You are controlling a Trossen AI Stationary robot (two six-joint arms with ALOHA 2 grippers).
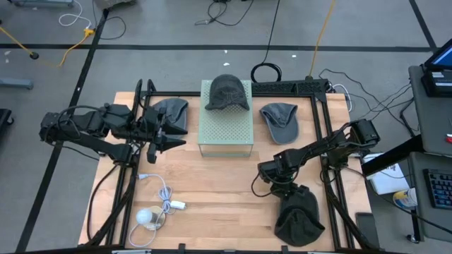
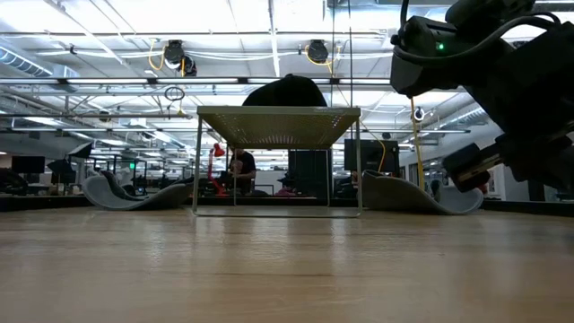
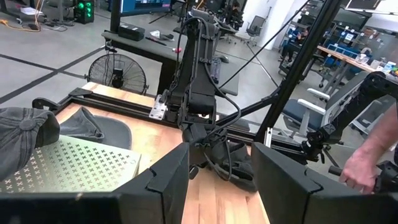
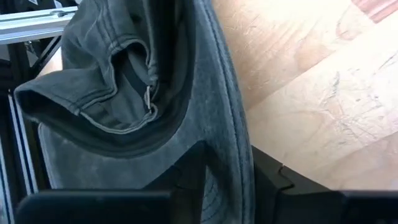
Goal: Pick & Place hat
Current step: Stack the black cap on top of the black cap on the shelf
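Right claw [image 1: 281, 189] is pinching the brim of a dark hat [image 1: 299, 217] lying at the counter's [image 1: 212, 190] near right corner. Left claw [image 1: 168, 132], fingers apart and holding nothing, is hovering beside the perforated stand [image 1: 226, 127], where another cap [image 1: 227, 92] is resting.

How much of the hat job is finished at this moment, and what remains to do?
Done: one dark hat already sits on the green perforated stand. In hand: the right claw is gripping the dark hat near the front edge, its brim between the fingers. Left: two grey hats lie on the table beside the stand. The left claw waits open.
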